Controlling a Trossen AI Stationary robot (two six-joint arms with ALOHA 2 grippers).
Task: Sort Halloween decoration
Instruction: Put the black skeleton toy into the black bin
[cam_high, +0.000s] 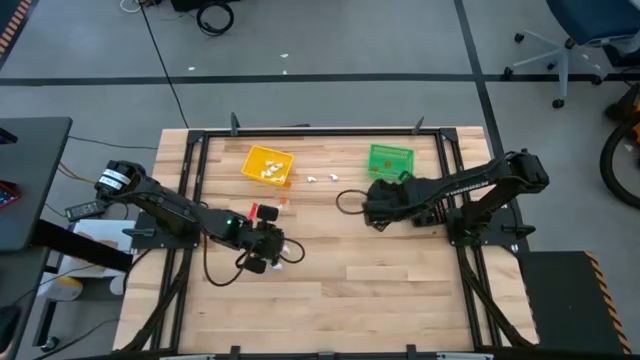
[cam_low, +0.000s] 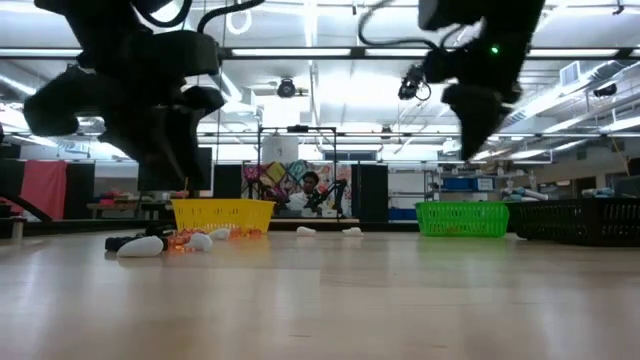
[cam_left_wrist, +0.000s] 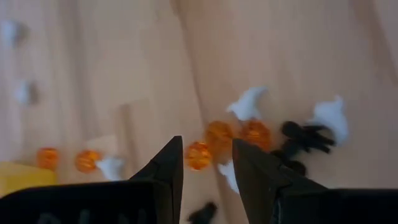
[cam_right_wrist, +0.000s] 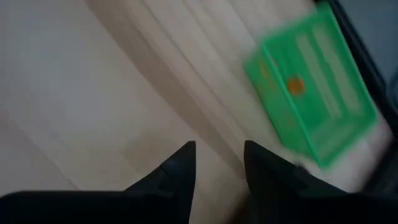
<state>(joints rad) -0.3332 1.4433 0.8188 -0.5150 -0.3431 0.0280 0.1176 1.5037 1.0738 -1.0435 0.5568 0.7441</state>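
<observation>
Beside the yellow bin (cam_high: 267, 164), white, orange and black trinkets (cam_left_wrist: 249, 134) lie scattered on the wooden table (cam_high: 380, 280). The left gripper (cam_left_wrist: 208, 165) hovers over them, fingers spread and empty. The right gripper (cam_right_wrist: 217, 158), fingers apart, hangs farther off near the green bin (cam_right_wrist: 311, 99), which holds orange pieces.

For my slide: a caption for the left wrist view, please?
Left fingers open above orange, white and black trinkets.

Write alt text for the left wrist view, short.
The left hand, fingers apart and empty, hangs over a wooden table above a cluster of tiny orange pumpkins, white ghosts and black trinkets. A corner of the yellow bin shows at one edge, two more orange pieces beside it.
</observation>
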